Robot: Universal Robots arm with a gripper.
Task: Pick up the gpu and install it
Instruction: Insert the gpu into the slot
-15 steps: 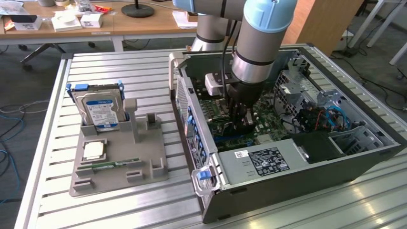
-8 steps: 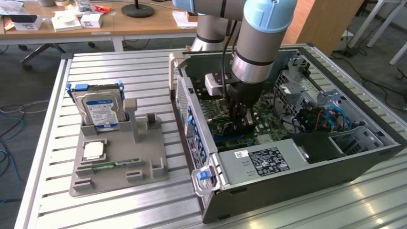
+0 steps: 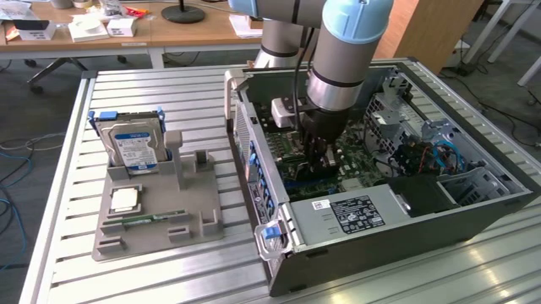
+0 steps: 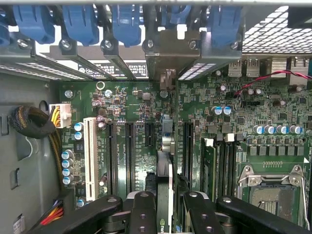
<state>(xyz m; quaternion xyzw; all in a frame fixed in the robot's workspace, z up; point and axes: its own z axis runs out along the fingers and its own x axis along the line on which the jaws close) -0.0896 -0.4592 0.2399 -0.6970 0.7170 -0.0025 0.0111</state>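
Note:
My gripper is lowered inside the open computer case, just above the green motherboard. In the wrist view it is shut on the gpu. The card appears edge-on as a thin upright strip between the black fingers. It stands along the motherboard between the long black expansion slots, reaching toward its metal end bracket at the case's rear wall. I cannot tell how deep the card sits in its slot.
A grey fixture tray at the exterior view's left holds a silver hard drive, a processor chip and a green memory stick. Blue slot clips, the power supply and the CPU socket surround the gripper.

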